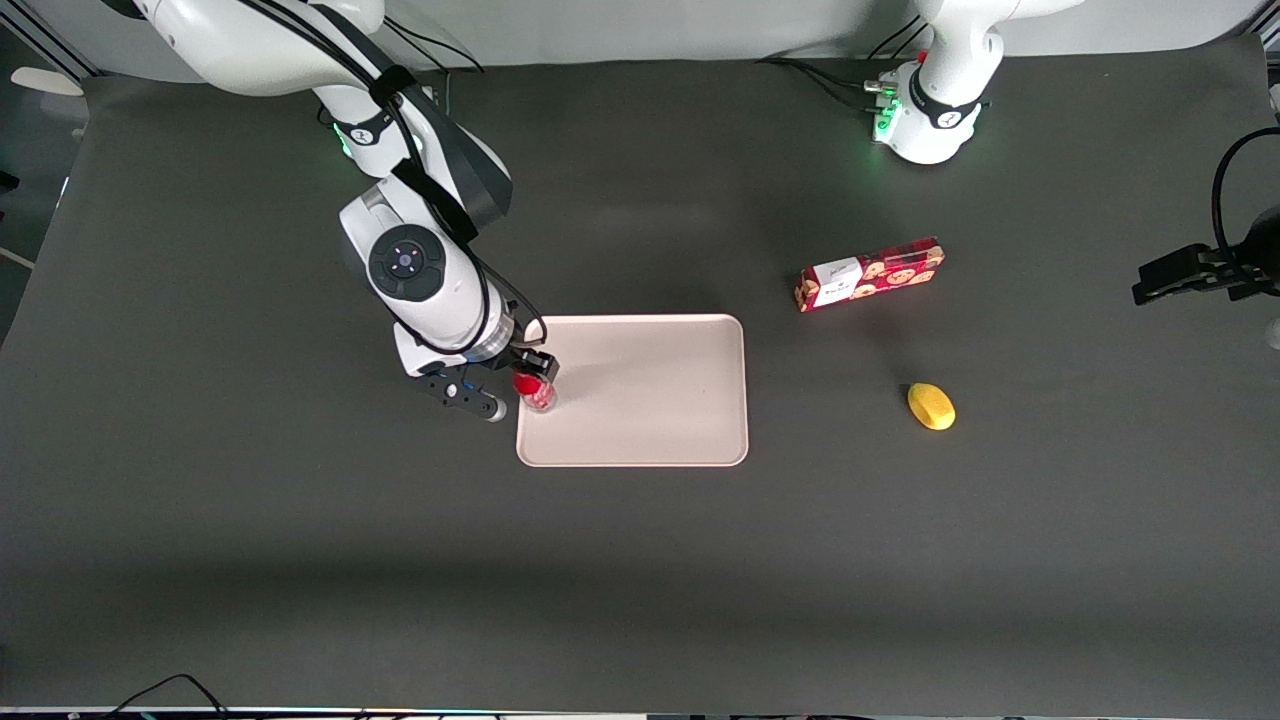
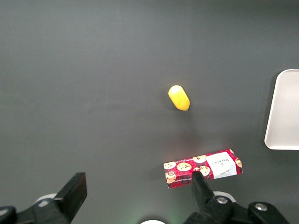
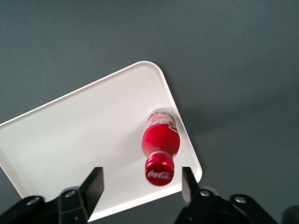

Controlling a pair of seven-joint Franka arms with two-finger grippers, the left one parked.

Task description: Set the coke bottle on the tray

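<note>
The coke bottle (image 1: 536, 388) is a small red bottle with a red cap. It stands upright on the pale pinkish-white tray (image 1: 650, 400), close to the tray edge toward the working arm's end. In the right wrist view the coke bottle (image 3: 160, 148) stands near a rounded corner of the tray (image 3: 84, 140). My gripper (image 1: 515, 385) hangs open just above the bottle. In the right wrist view my gripper (image 3: 142, 186) has its fingers wide apart on either side of the cap, not touching it.
A red cookie box (image 1: 869, 274) with a white label lies toward the parked arm's end of the table. A yellow lemon-like object (image 1: 931, 406) lies nearer the front camera than the box. Both also show in the left wrist view, the box (image 2: 202, 168) and the yellow object (image 2: 179, 97).
</note>
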